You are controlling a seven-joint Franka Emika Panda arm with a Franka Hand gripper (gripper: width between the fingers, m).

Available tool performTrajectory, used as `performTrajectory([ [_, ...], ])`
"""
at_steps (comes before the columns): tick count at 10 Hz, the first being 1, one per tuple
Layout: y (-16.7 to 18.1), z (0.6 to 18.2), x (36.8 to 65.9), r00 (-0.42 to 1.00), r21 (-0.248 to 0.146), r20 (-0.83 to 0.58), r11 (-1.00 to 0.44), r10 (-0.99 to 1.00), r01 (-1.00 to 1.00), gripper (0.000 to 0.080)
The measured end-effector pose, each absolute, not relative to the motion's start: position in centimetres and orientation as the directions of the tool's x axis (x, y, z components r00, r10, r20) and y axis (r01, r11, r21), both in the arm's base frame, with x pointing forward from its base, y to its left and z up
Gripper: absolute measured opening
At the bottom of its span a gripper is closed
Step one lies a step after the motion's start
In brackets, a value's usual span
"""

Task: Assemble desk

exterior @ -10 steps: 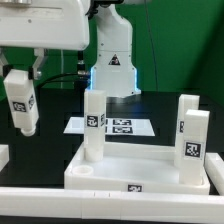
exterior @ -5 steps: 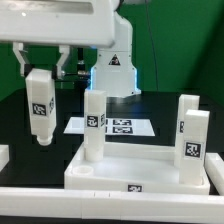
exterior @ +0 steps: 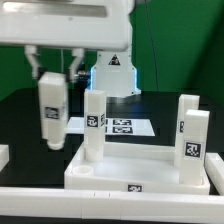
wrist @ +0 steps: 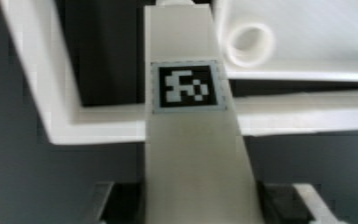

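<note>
A square-section white plastic leg [exterior: 52, 112] was gripped upright between the jaws of the bulky glossy white gripper [exterior: 54, 76], long axis vertical. The white rectangular tabletop [exterior: 140, 172] lay below and ahead; its open round corner socket [wrist: 250, 41] was seen just beyond the leg's lower end.

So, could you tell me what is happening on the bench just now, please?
The arm is partway through building a desk. Its gripper, jaws closed on a white leg, holds that leg upright in the air at the exterior view's left of the tabletop, above the table. Three legs already stand in the tabletop: one near the carried leg and two at the exterior view's right. The marker board lies behind.
</note>
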State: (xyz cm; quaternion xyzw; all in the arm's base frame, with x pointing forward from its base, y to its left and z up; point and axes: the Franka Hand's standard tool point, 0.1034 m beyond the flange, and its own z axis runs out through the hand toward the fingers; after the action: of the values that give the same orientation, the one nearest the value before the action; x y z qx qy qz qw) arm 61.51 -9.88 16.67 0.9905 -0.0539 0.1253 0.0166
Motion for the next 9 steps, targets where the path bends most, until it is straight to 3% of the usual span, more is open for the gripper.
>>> performTrajectory([
  [1, -8.5, 17.0, 62.1, 0.963, 0.016, 0.257, -0.996, -0.082, -0.089, 0.0290],
  [4, -8.6, 17.1, 62.4, 0.954, 0.021, 0.286, -0.995, -0.089, -0.099, 0.0290],
  [6, -9.0, 17.6, 62.2, 0.876, 0.072, 0.479, -0.991, -0.063, -0.110, 0.0290],
  [7, -9.0, 17.6, 62.0, 0.861, 0.077, 0.505, -0.991, -0.060, -0.114, 0.0290],
  [9, -9.4, 18.2, 62.5, 0.853, 0.064, 0.516, -0.990, -0.075, -0.126, 0.0290],
])
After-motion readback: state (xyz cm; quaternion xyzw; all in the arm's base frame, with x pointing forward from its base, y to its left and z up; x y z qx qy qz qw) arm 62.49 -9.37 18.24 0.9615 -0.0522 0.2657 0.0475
